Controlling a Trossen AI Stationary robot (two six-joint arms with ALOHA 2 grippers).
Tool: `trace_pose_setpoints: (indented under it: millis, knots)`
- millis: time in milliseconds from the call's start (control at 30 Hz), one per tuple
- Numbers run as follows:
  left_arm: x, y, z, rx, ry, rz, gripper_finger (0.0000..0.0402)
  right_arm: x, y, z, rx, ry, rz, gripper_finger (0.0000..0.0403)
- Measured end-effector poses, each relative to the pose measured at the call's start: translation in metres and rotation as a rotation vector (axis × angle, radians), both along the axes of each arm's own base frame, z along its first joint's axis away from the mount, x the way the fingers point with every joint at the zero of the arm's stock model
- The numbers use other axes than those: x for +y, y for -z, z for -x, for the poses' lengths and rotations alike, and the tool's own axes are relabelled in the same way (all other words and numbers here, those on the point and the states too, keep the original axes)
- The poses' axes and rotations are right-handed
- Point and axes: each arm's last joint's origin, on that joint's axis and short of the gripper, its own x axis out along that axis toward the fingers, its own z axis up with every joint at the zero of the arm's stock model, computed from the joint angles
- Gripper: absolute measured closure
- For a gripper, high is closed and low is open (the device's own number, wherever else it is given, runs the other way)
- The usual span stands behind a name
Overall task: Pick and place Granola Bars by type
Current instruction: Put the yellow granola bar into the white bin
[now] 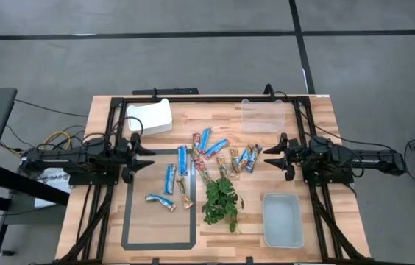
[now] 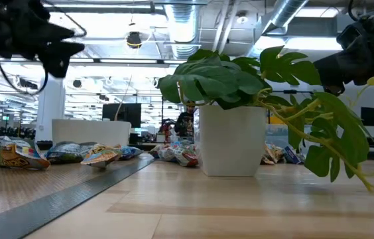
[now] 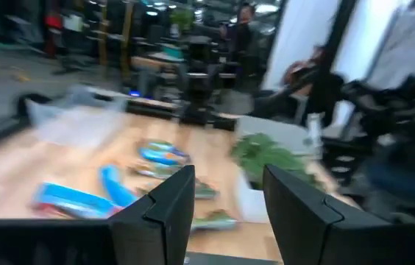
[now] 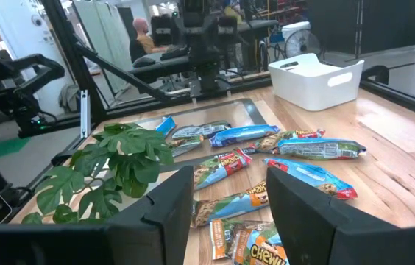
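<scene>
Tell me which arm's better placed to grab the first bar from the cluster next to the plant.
Probably right. The right gripper hangs open just beside the cluster of granola bars, nothing held. The left gripper, also open and empty, sits past the taped rectangle, nearer the bars lying inside it.

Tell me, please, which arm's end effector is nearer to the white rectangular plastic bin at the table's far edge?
Left. The left end effector sits just beside the white plastic bin, slightly nearer the front; the right end effector hangs across the table, beyond the scattered bars.
</scene>
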Motion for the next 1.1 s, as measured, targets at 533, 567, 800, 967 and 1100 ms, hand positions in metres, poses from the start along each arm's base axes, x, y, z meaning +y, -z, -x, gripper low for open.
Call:
trace_pose_setpoints:
  millis: [533, 567, 800, 967, 1100]
  knots:
    - [-0.035, -0.069, -0.079, 0.724, 0.24, -0.308, 0.0248, 0.0, 0.0, 0.0, 0.0, 0.0, 0.0, 0.0237]
    - [-0.041, -0.07, -0.083, 0.77, 0.275, -0.332, 0.0248, 0.0, 0.0, 0.0, 0.0, 0.0, 0.0, 0.0238]
    - [-0.084, -0.051, -0.097, 1.078, 0.478, -0.479, 0.0248, 0.0, 0.0, 0.0, 0.0, 0.0, 0.0, 0.0237]
    - [-0.109, -0.025, -0.102, 1.198, 0.559, -0.557, 0.0248, 0.0, 0.0, 0.0, 0.0, 0.0, 0.0, 0.0237]
    - [-0.115, -0.01, -0.11, 1.247, 0.547, -0.554, 0.0248, 0.0, 0.0, 0.0, 0.0, 0.0, 0.0, 0.0238]
